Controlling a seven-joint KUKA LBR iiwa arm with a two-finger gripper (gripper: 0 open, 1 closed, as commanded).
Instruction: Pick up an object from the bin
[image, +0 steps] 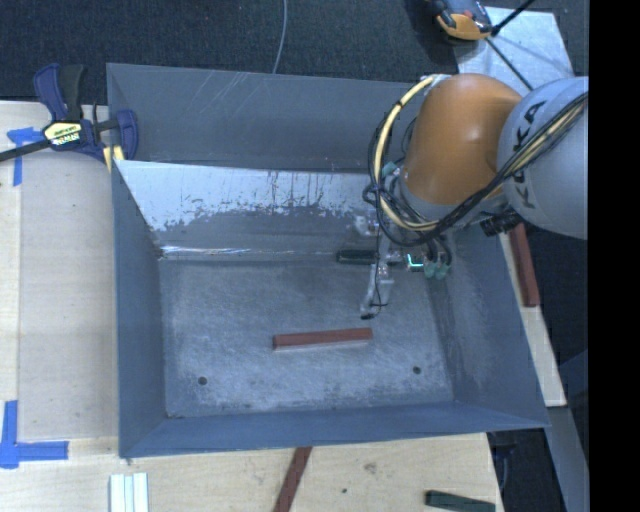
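A flat reddish-brown stick (322, 340) lies lengthwise on the bin floor, a little right of the middle and towards the front. My gripper (373, 300) hangs down from under the orange-covered wrist at the right rear of the bin. Its tip is just above and behind the stick's right end, and nothing shows in it. A short dark bar (353, 257) sits at the foot of the back wall, just left of the gripper. I cannot tell whether it lies loose or belongs to the robot.
The arm with its orange cover and cables overhangs the bin's back right corner. The bin's sloping walls rise on all sides around the flat floor.
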